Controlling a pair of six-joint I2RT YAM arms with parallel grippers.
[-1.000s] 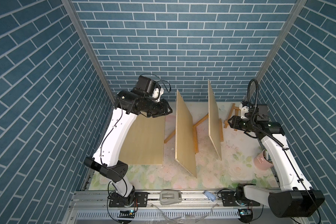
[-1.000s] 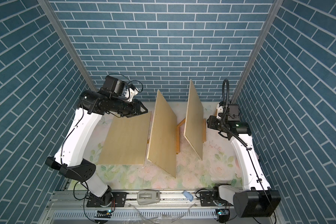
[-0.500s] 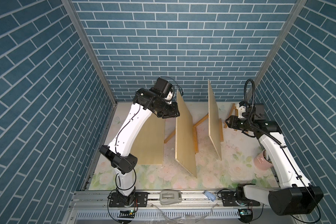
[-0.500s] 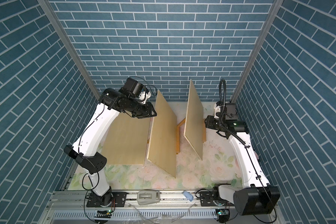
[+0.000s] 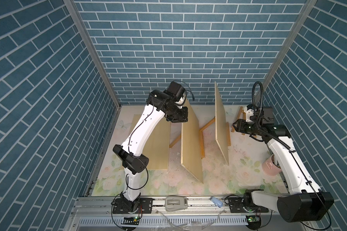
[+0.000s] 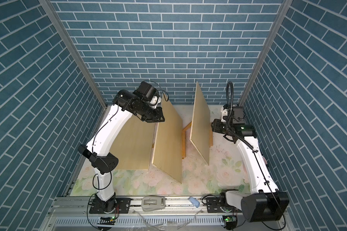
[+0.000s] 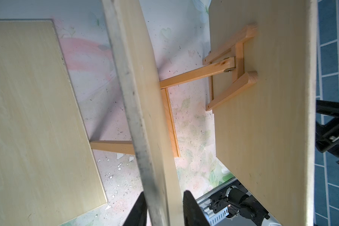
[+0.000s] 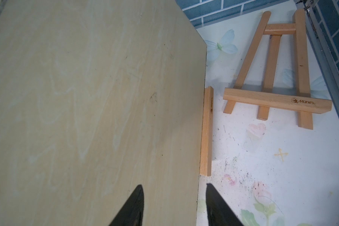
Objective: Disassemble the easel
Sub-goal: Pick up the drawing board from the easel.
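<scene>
You were on the step of taking the mid board (image 5: 190, 144) off its easel (image 5: 202, 144). Your left gripper (image 7: 164, 207) sat over that board's top edge, one jaw on each face and close to the wood. I could not tell whether they were pinching it.

The mid board stood tilted on the easel's ledge (image 7: 170, 125), which showed on its right side. The rear leg (image 7: 112, 147) reached out on its left to the edge of the flat board (image 5: 158, 152), which lay on the tabletop (image 5: 248, 160) just left of the mid board.

To the mid board's right the far board (image 5: 221, 128) stood propped likewise. Beyond it your right gripper (image 5: 234, 127) hung with jaws spread, holding nothing. A spare easel (image 8: 269, 74) lay flat further right again.

By my reckoning, one board was off and two were left. The next move called for a firm pinch on the top edge, then a lift straight up, clear of the ledge, before you swung the board left to join the flat board. Lifted askew, it could have dragged the easel along.
</scene>
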